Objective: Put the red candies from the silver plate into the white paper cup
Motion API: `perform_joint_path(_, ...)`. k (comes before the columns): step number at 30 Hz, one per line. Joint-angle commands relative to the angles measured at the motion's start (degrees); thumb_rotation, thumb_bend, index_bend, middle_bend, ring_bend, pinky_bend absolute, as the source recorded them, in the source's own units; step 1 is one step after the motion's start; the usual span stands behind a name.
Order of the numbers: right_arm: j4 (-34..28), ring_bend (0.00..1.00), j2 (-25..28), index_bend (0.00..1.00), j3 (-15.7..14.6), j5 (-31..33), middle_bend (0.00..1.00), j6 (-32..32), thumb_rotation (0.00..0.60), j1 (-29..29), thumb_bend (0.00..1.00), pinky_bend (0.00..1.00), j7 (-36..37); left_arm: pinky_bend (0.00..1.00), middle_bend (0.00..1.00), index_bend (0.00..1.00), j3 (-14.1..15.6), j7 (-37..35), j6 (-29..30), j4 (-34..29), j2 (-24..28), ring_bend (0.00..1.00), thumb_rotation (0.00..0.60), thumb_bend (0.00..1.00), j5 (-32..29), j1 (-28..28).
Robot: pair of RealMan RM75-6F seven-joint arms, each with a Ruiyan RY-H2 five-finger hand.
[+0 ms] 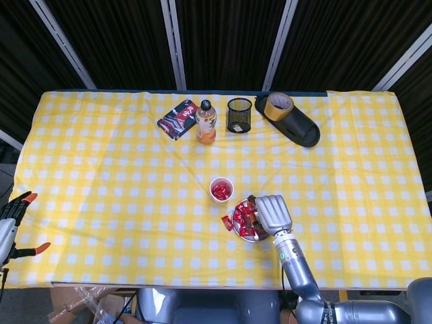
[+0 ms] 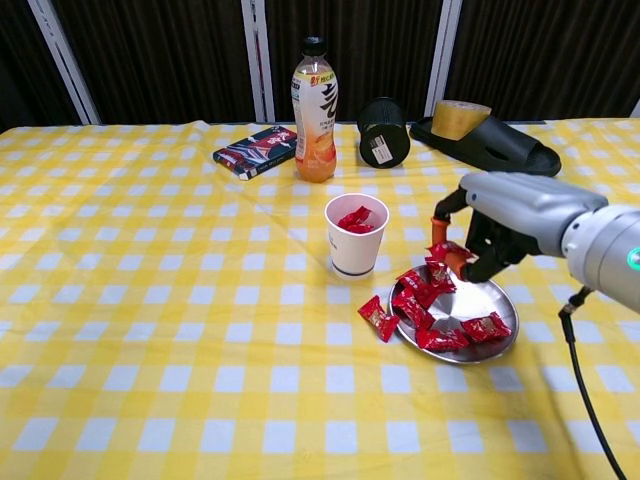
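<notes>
The silver plate (image 2: pixel 472 299) (image 1: pixel 235 220) lies right of the white paper cup (image 2: pixel 355 244) (image 1: pixel 221 190), which holds a few red candies (image 2: pixel 354 219). Several red candies (image 2: pixel 416 300) remain on the plate's left and front parts. One loose candy (image 2: pixel 377 318) (image 1: pixel 227 222) lies on the cloth at the plate's left rim. My right hand (image 2: pixel 505 225) (image 1: pixel 272 214) hovers over the plate's far side, raised off it. It pinches a red candy (image 2: pixel 446 251) between thumb and finger. My left hand is in the head view only.
Behind the cup stand an orange drink bottle (image 2: pixel 314 110) (image 1: pixel 206 121), a black mesh pen holder (image 2: pixel 382 131) and a black slipper (image 2: pixel 500 152) with a tape roll (image 2: pixel 460 118). A dark packet (image 2: pixel 255 152) lies back left. My left hand (image 1: pixel 17 223) sits at the left edge.
</notes>
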Motion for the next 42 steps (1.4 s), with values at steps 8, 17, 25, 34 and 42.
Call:
perform_joint_path(8, -4.0, 1.0, 1.6, 0.51, 6.6, 2.8, 0.97, 0.2, 0.6, 5.5, 0.56, 0.95, -4.9, 0.0, 0.0, 0.0, 0.1, -1.1, -1.1, -0.1, 0.4, 0.0, 0.6, 0.02, 0.0, -0.4)
perform_joint_path(17, 1.0, 1.0, -1.9, 0.51, 8.3, 8.0, 0.97, -2.2, 0.6, 10.2, 0.56, 0.95, -6.2, 0.0, 0.0, 0.0, 0.1, -1.9, -1.9, -0.3, 0.8, 0.0, 0.6, 0.02, -0.2, -0.7)
perform_joint_path(25, 6.5, 1.0, -4.8, 0.51, 8.7, 11.6, 0.97, -3.8, 0.6, 13.4, 0.56, 0.95, -6.5, 0.0, 0.0, 0.0, 0.2, -2.8, -2.6, -0.5, 1.2, 0.0, 0.6, 0.02, -0.4, -0.9)
perform_joint_path(34, 8.4, 1.0, -6.2, 0.45, 7.4, 11.9, 0.97, -3.7, 0.6, 14.5, 0.5, 0.95, -5.8, 0.0, 0.0, 0.0, 0.3, -3.3, -2.7, -0.6, 1.4, 0.0, 0.6, 0.02, -0.3, -0.9)
perform_joint_path(42, 6.3, 1.0, -5.7, 0.43, 6.4, 9.5, 0.97, -1.3, 0.6, 14.1, 0.38, 0.95, -5.3, 0.0, 0.0, 0.0, 0.2, -2.8, -2.5, -0.6, 1.3, 0.0, 0.6, 0.02, -0.5, -0.9)
